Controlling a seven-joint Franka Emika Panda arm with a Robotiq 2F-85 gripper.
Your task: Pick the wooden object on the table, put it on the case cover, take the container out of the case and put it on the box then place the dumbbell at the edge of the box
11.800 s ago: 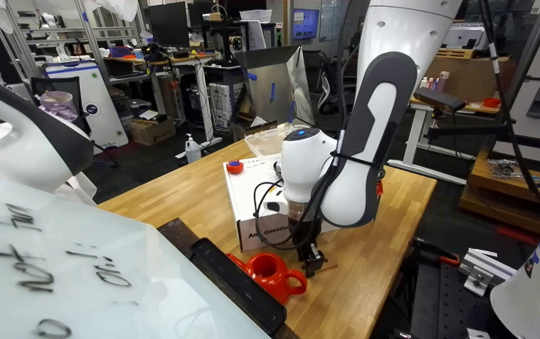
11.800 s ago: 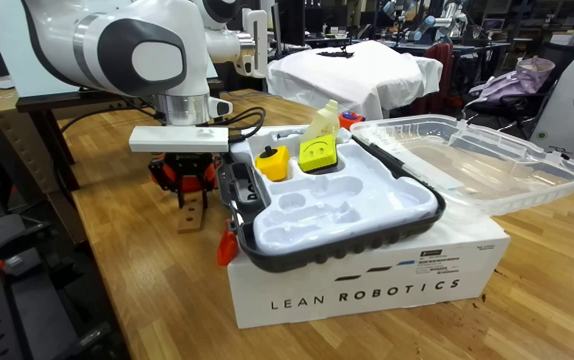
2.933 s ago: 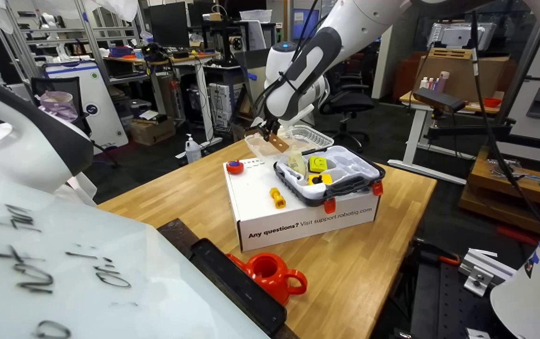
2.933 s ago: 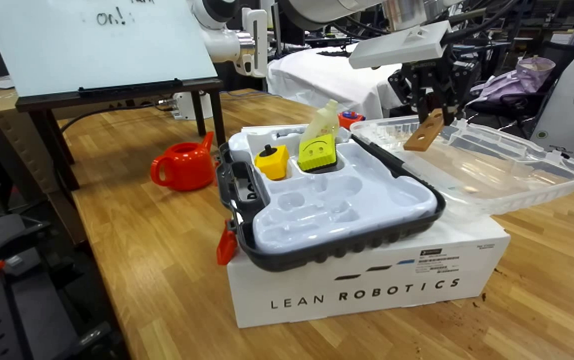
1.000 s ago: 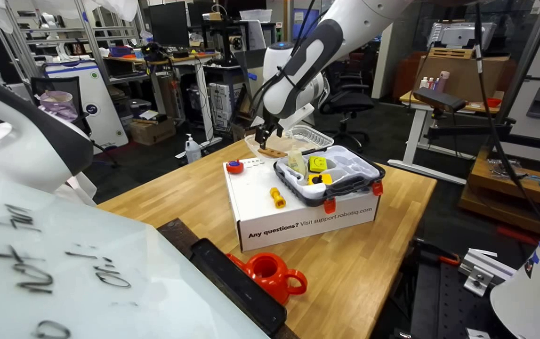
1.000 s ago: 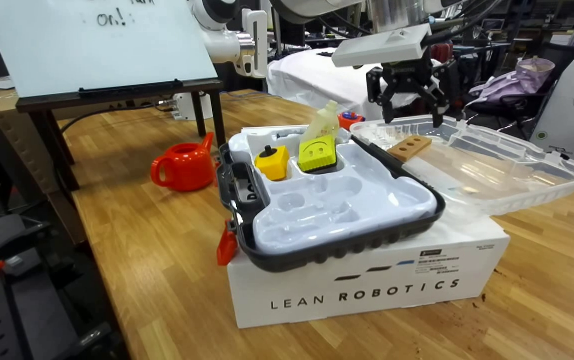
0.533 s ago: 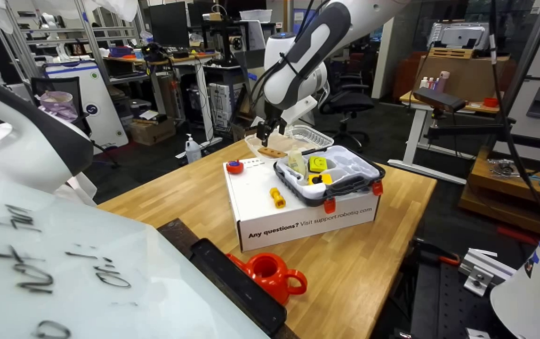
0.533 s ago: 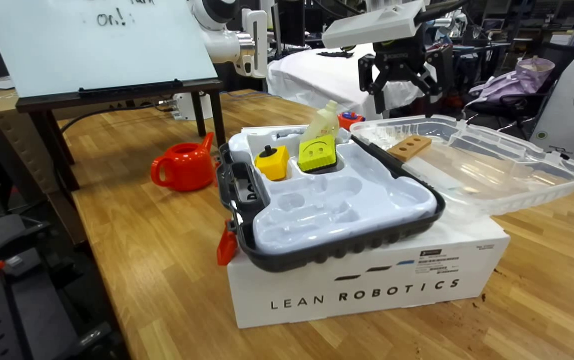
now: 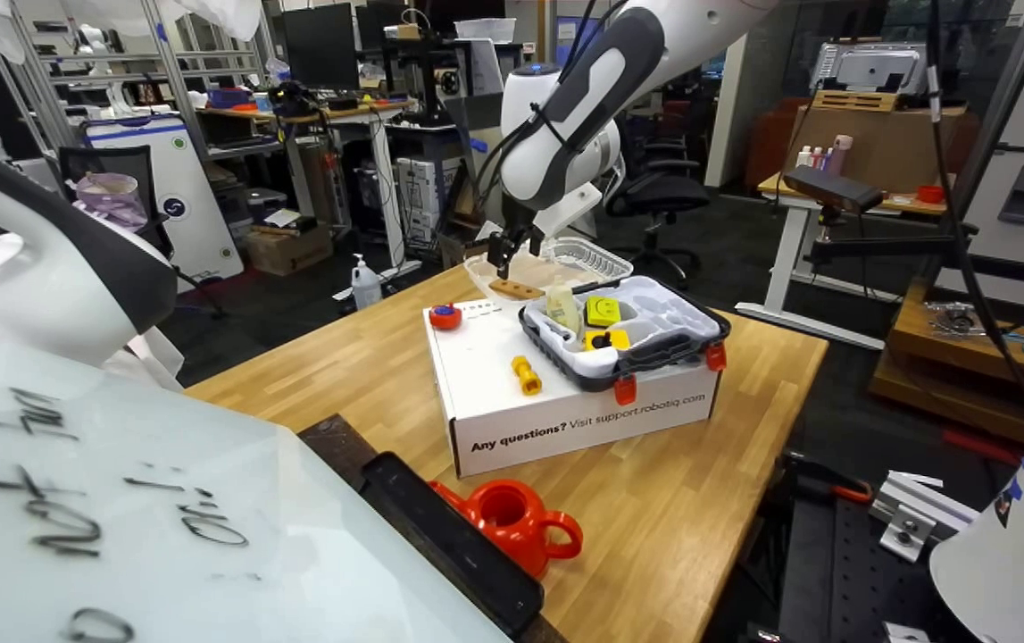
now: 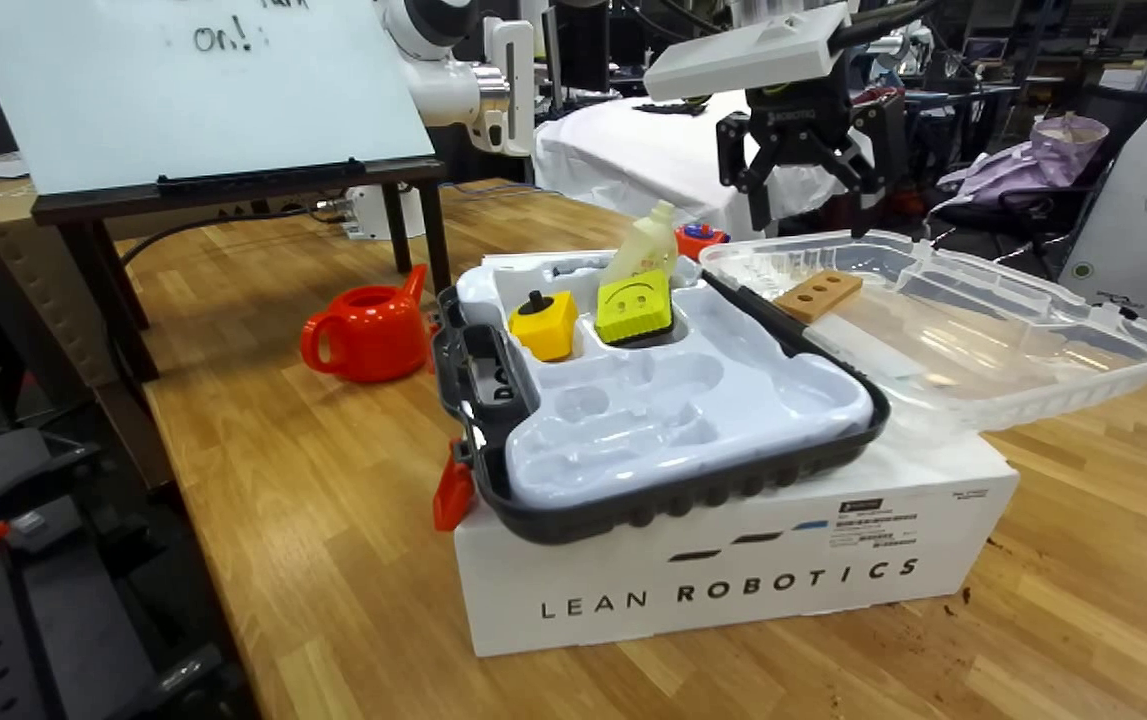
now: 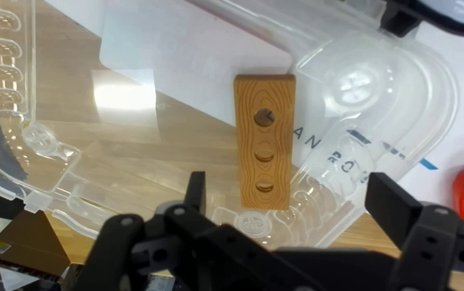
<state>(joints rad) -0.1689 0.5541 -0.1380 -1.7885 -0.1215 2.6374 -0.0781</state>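
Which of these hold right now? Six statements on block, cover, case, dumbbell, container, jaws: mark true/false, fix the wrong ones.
1. The wooden block lies on the clear case cover. True.
2. The jaws are shut on the wooden block. False: they stand open, clear of it.
3. The yellow dumbbell lies on the white box, outside the case. True.
4. The case cover is closed over the case. False: it lies open beside it.
5. The yellow container with the black top sits in the case. True.
6. The case rests directly on the tabletop. False: it rests on the white box.
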